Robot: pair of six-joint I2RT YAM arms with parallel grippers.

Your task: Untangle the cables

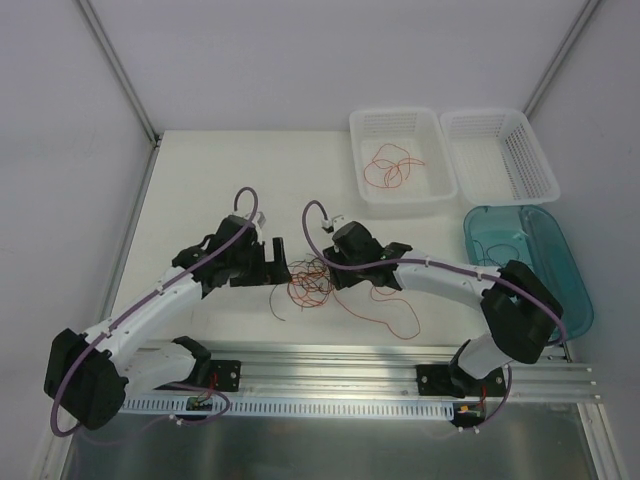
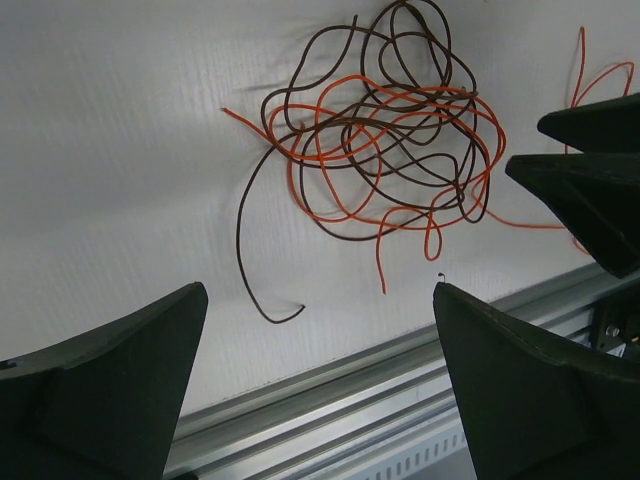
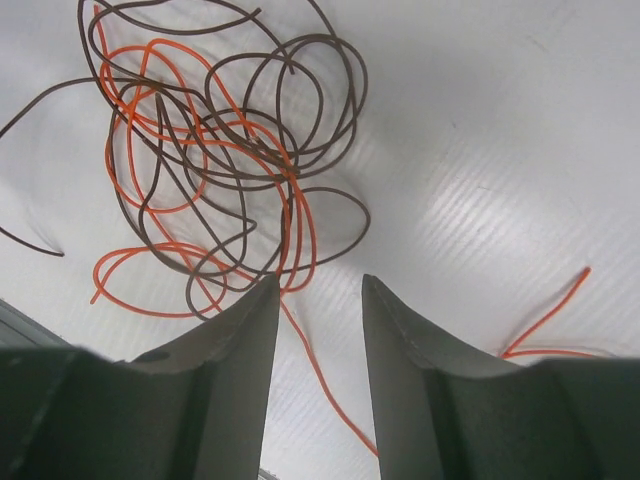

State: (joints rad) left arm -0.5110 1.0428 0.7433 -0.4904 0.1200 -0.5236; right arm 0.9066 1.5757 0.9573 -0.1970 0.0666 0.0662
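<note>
**Knot sits between both claws, close to the front rail**

From above, I see the cables (image 1: pixel 308 283) lying as one knot of orange and dark strands on the white bench (image 1: pixel 200 190). The knot is between the left claw (image 1: pixel 283 266) and the right claw (image 1: pixel 322 266), which face each other from either side. A loose orange strand (image 1: pixel 395 312) trails off to the right under the right arm. The aluminium rail (image 1: pixel 350 368) along the near edge runs close to the knot, and bare bench spreads behind it and to the left. At the back right stand a white basket (image 1: pixel 395 114) holding a red cable (image 1: pixel 390 168), a second basket (image 1: pixel 500 150) just beside it, and a teal tub (image 1: pixel 530 270) nearer the rail. All three are well apart from the knot. From here I cannot tell how the jaws stand.

The left wrist view settles one claw: its fingers (image 2: pixel 110 380) are spread wide with nothing between them, short of the knot. This view shows a dark tail (image 2: pixel 270 312) curling out of the knot towards the rail. It also shows the right claw's black tips at the right edge, just beside the knot.

In the right wrist view, the right claw's fingers (image 3: pixel 240 350) stand partly apart with a narrow gap and pinch nothing. The knot lies just beyond the tips, and the loose orange strand runs along the bench under the gap. An orange end (image 3: pixel 545 320) lies apart to the right; I cannot tell whether it belongs to that strand.
</note>
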